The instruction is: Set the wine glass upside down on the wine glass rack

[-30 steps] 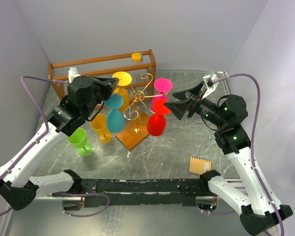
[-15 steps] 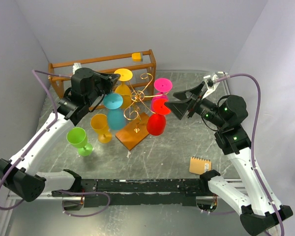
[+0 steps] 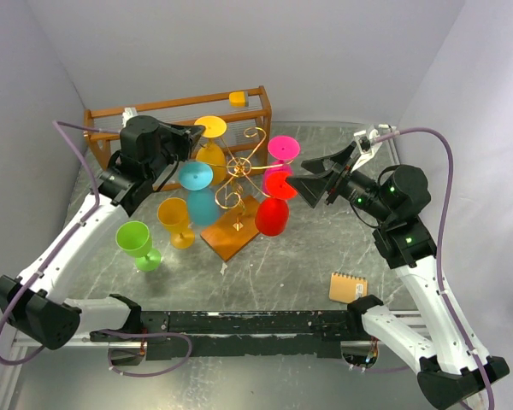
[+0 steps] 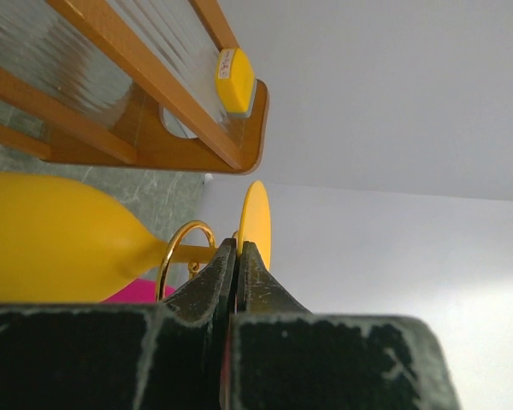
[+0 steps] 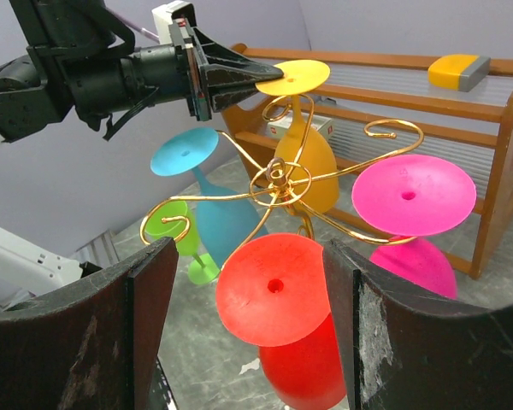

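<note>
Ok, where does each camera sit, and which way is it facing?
Top external: above, behind the bases, looking down at the table; both arms show around the wine glass rack.
Left wrist: on the left arm, looking along the shut left gripper to the yellow glass and wooden shelf.
Right wrist: on the right arm, looking through the open right gripper across the rack at the left gripper.
All share the yellow glass.
</note>
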`<state>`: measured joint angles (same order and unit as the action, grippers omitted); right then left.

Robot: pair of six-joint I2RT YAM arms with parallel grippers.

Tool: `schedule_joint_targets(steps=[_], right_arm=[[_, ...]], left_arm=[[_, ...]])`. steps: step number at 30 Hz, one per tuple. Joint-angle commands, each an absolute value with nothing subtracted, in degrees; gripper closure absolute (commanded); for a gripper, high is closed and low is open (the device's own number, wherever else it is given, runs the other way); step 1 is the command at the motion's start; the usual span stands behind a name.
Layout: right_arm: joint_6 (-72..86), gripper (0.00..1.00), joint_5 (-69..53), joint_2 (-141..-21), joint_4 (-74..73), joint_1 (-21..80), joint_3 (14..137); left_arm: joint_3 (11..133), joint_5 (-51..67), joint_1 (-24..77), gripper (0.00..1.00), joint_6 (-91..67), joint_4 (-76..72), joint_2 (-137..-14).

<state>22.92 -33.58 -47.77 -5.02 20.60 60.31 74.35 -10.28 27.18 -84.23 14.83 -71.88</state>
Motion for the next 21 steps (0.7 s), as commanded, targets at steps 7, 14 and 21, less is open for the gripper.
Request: schedule_joint_targets(steps=[7, 14, 21], right_arm=[[23.17, 0.31, -33.07, -47.75, -4.18, 20.74, 60.13], [23.45, 0.31, -32.88, -47.36, -3.94, 20.74, 59.81], [23.72, 0.31, -33.10, -47.47, -3.41, 20.70, 59.50]], left_arm=[[73.51, -14.64, 26.12, 0.93, -82.68, 15.13, -67.80], [71.54, -15.17, 25.81, 0.91, -82.27, 18.27, -65.68], [70.31, -14.56, 25.49, 0.83, -82.42, 19.81, -64.99]])
